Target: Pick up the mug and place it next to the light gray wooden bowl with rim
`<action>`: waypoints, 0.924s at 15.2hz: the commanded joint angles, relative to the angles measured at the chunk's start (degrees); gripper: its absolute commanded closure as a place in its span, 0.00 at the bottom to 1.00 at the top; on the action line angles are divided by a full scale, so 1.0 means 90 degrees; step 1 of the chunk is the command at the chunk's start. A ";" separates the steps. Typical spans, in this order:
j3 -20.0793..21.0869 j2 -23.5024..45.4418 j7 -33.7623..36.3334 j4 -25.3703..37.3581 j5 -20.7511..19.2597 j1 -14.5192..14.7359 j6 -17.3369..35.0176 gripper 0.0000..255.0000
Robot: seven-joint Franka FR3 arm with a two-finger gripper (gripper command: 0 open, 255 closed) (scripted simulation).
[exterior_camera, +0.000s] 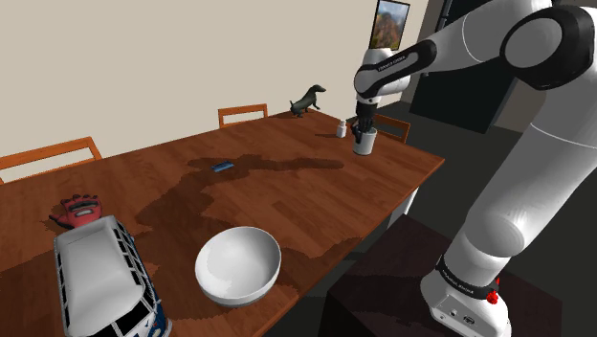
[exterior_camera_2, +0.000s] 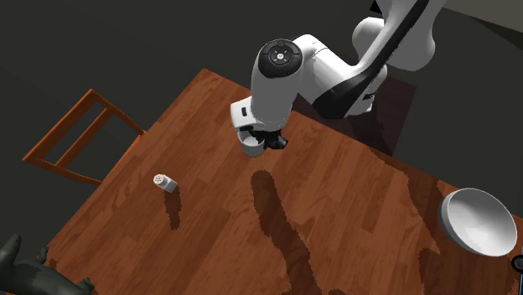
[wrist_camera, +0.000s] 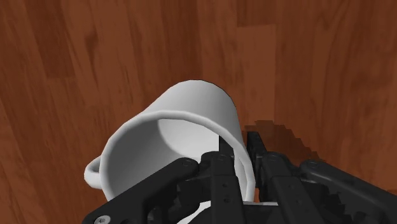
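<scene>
A: Shoulder view. White mug [exterior_camera: 364, 146] at the far corner of the bench [exterior_camera: 287, 196], under the claw [exterior_camera: 361, 129]. Pale bowl [exterior_camera: 238, 265] well apart from it, at the near edge, beside a toy van [exterior_camera: 100, 278].

B: Mug resting or lifted?

A: Cannot tell; its base is hard to separate from the wood. A small shaker [exterior_camera: 341, 127] stands near it, with a dark dog figure [exterior_camera: 307, 99] further back.

B: Risk?

A: A swing that starts low could clip the shaker. The van crowds one side of the bowl, so landing room is tight there.

B: Second exterior view.

A: Looks down from above. The wrist covers part of the mug [exterior_camera_2: 248, 148]; the claw [exterior_camera_2: 265, 141] is a dark lump, jaws unreadable. Bowl [exterior_camera_2: 478, 220] sits at the view's right. A long carry across the bench.

B: Wrist view.

A: Claw [wrist_camera: 238, 149] closed on the mug [wrist_camera: 191, 118]: one finger inside the mouth, the other outside, the wall pinched between them. Handle [wrist_camera: 93, 172] on the side away from the grip.

B: Concern?

A: My judgement: a thin pinch on the rim, off-centre. The mug could pivot or slip during the carry, then land tilted or knock the bowl. The contact patch is hidden by the claw's linkage.
</scene>
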 commanded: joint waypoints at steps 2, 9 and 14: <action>0.0008 -0.0110 0.0007 0.0167 -0.0026 0.0003 -0.0275 1.00; 0.0031 -0.0295 0.0015 0.0582 -0.0061 0.0014 -0.0868 1.00; 0.0048 -0.0385 0.0011 0.0919 -0.0073 0.0022 -0.1292 1.00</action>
